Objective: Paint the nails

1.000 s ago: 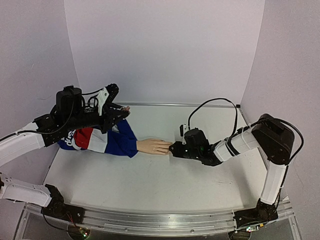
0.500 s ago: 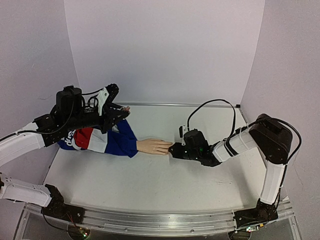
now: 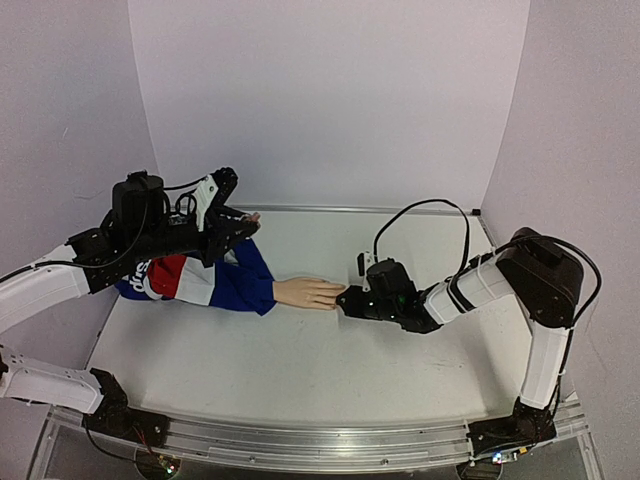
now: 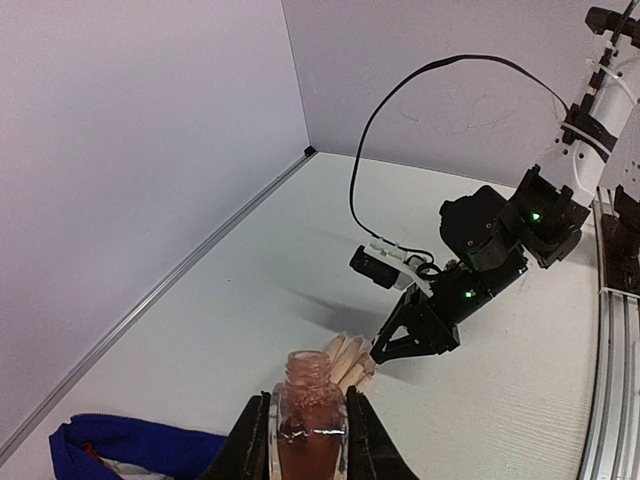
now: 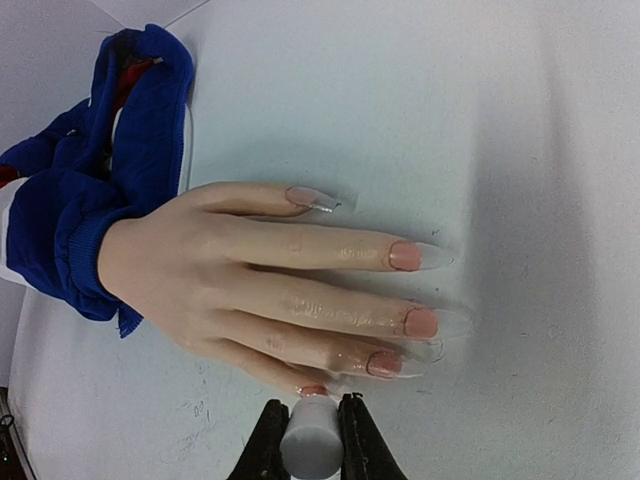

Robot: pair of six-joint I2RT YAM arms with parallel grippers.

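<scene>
Pale lilac walls are closing in a white counter on three sides. Near its middle the mannequin hand is lying flat, with the fingers pointing to the right edge and the blue, red and white sleeve reaching toward the left edge. The left tool is hanging above the sleeve, toward the far left corner, and is clamping a small open bottle of pinkish polish upright. The right tool is sitting low at the fingertips and is pinching the white cap; the brush under it is hidden from me. In the right wrist view the nails of four fingers are looking pink already, and the cap is standing just beside the little finger, on the near side of the hand. So I am judging that the last nail is being painted now. The next move is asking for a short, light stroke along this small nail, without smearing the skin around it.
</scene>
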